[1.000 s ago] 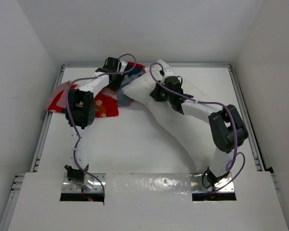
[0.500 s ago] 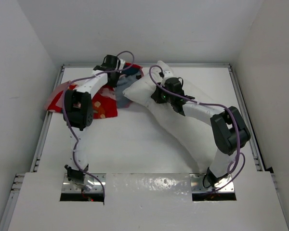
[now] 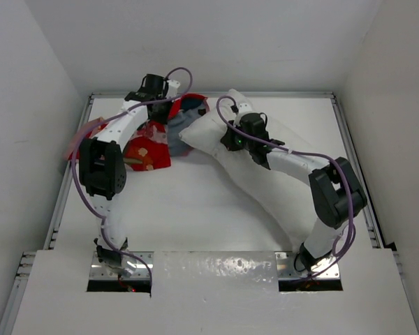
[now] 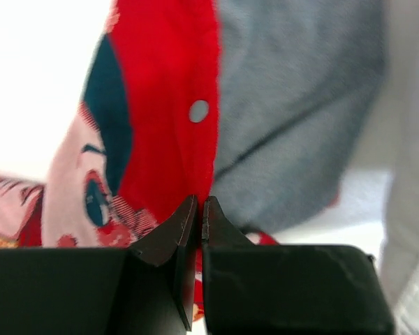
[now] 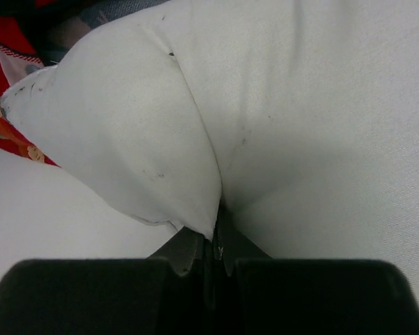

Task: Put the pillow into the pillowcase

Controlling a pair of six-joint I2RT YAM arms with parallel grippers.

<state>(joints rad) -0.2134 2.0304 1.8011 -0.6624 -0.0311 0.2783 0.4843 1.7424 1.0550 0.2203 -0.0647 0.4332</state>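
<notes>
One white table [image 3: 195,216] carries everything, boxed in by pale walls. On it I count one large plain white stuffed pillow [image 3: 208,132], lying on a slant from the far middle toward the near right. Much of its length is covered by the right arm stretched above it.

There is one red fabric pillowcase [image 3: 148,150] printed with cartoon faces, crumpled at the far left, just beside the pillow's left corner. Its grey inner side shows where the mouth gapes. Part of it is hidden under the left arm, and I cannot tell whether the pillow's corner has gone into the opening. The rest of the pillow lies plainly outside.

Two arms, two hands. The right hand [image 3: 228,142] has its jaws pressed together on a pinched fold of the pillow [image 5: 300,105], close to that corner. The left hand [image 4: 200,202] is closed tight on the edge of the pillowcase [image 4: 167,91], where red cloth meets grey lining. One small pale round snap button [image 4: 199,110] sits on the red hem above the fingertips.
</notes>
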